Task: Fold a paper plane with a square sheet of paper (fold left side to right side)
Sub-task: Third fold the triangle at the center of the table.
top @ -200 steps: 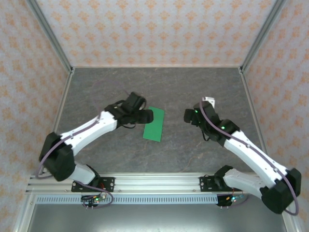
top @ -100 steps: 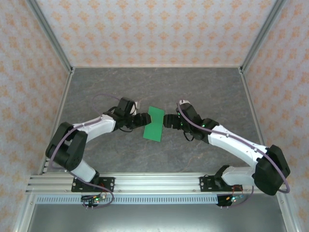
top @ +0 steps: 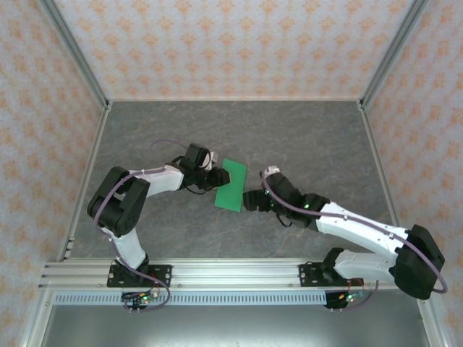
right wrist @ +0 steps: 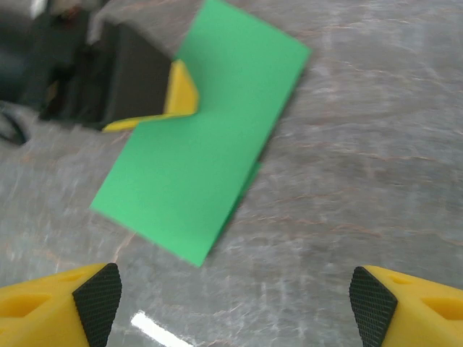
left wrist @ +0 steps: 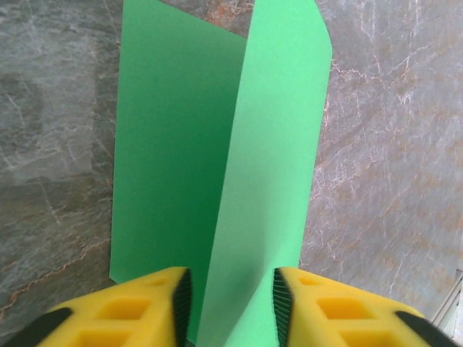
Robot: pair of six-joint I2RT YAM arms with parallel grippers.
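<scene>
Left wrist, left tool [left wrist: 229, 293] straddling folded paper [left wrist: 173, 144]

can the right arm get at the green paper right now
Probably yes: the right gripper is open beside the green paper, with nothing between them, and the left gripper is at the opposite edge.

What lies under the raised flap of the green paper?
The lower half of the paper, flat on the grey table. The strip directly beneath the flap is covered.
</scene>
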